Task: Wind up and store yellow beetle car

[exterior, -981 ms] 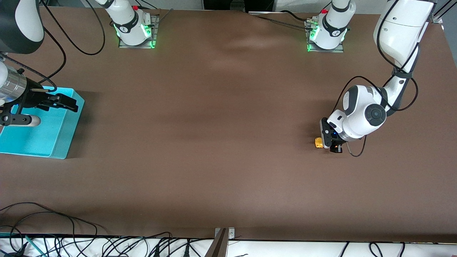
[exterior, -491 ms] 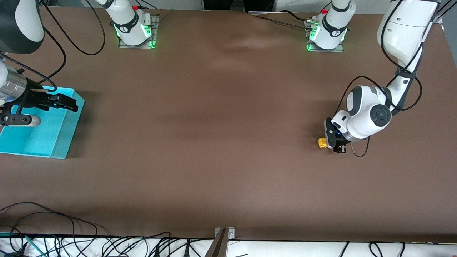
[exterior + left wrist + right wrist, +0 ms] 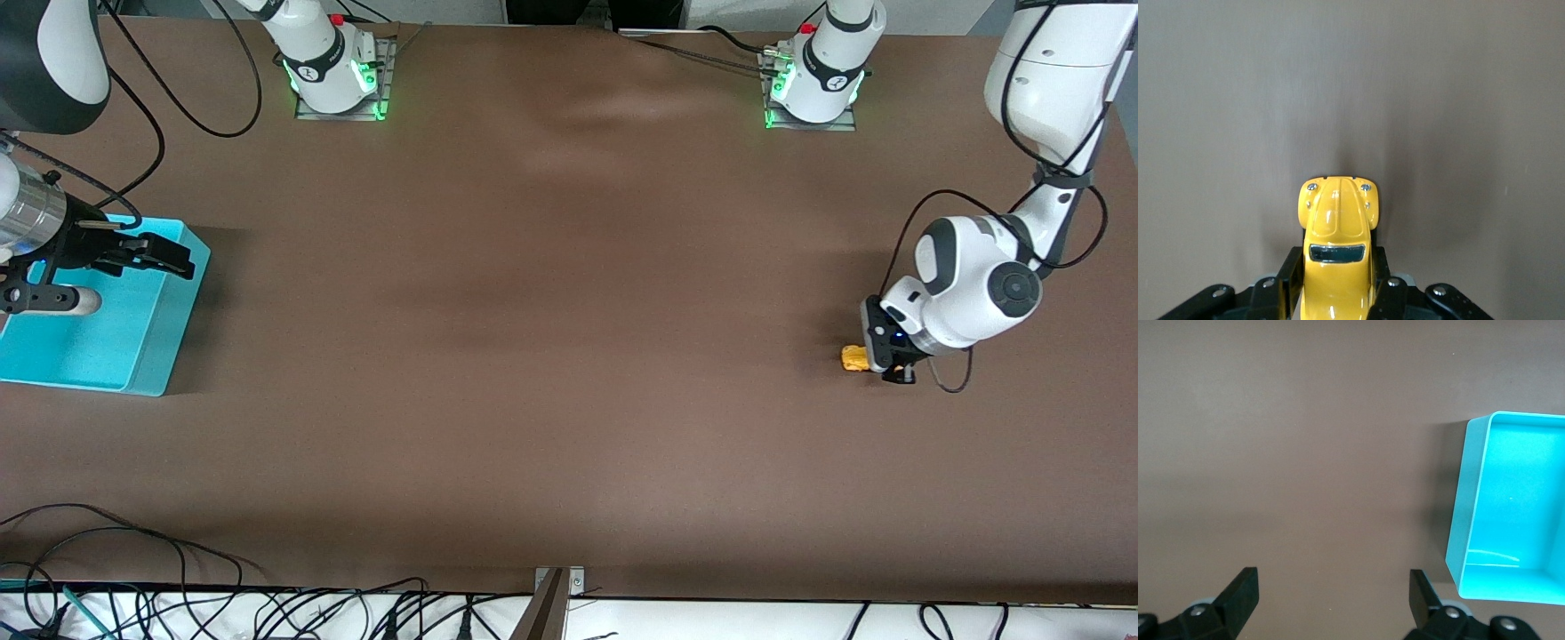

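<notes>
The yellow beetle car (image 3: 852, 358) is a small rounded toy with dark windows, low at the brown table surface near the left arm's end. My left gripper (image 3: 869, 359) is shut on its sides. In the left wrist view the car (image 3: 1337, 220) points away from the camera, with the black fingers (image 3: 1289, 275) pressed against both flanks and my left gripper (image 3: 1337, 270) closed round its rear half. My right gripper (image 3: 180, 258) is open and empty, and waits over the edge of the teal bin (image 3: 164, 342). Its jaws stand wide apart in the right wrist view (image 3: 1335, 585).
The teal bin (image 3: 1465, 520) is open-topped and stands at the right arm's end of the table. The two arm bases with green lights (image 3: 333, 76) (image 3: 813, 84) stand along the top of the front view. Cables (image 3: 178, 604) lie along the table's near edge.
My left gripper has moved with the yellow car toward the left arm's end of the table, staying low. The right arm has not moved.
</notes>
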`<control>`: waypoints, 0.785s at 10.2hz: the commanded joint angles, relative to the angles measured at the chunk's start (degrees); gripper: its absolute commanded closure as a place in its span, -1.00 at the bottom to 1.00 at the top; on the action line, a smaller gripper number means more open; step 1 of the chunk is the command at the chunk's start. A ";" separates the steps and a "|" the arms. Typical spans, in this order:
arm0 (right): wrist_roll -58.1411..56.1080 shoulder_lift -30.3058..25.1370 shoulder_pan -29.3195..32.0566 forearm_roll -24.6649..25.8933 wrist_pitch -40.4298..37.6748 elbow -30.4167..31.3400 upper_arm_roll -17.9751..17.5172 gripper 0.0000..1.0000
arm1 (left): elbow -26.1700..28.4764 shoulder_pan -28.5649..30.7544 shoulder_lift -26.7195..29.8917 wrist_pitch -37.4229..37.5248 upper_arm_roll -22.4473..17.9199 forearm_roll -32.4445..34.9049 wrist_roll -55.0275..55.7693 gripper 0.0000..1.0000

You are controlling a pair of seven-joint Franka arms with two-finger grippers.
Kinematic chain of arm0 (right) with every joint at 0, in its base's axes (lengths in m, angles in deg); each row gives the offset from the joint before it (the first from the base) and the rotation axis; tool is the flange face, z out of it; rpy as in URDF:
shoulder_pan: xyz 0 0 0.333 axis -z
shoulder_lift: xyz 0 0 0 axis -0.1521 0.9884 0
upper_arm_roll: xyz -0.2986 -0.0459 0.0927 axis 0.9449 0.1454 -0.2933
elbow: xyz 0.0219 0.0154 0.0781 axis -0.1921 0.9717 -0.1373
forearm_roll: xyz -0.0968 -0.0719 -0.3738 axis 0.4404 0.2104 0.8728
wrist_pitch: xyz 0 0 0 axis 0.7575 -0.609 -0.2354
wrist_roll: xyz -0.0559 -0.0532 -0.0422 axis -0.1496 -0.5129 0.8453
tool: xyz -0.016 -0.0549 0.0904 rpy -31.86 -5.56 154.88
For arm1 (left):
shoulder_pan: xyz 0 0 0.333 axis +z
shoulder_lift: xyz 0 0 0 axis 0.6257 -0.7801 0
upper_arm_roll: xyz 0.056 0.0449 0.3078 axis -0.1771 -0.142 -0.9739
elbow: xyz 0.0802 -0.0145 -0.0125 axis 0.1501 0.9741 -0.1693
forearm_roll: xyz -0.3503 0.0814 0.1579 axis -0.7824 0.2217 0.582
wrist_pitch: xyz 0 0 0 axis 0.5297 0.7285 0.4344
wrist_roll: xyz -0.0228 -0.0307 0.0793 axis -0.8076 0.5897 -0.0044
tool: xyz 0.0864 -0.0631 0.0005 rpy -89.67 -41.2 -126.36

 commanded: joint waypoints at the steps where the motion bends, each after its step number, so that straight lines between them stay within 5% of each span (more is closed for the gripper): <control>1: 0.27 0.50 -0.09 -0.01 -0.68 -1.34 -0.01 -1.00 | -3.96 3.38 -4.96 -0.61 0.10 1.96 -3.89 0.88; 8: 0.27 0.50 -0.09 -0.02 -0.68 -1.34 -0.01 -1.00 | -7.23 6.11 -8.04 -0.61 0.19 1.96 -8.74 0.85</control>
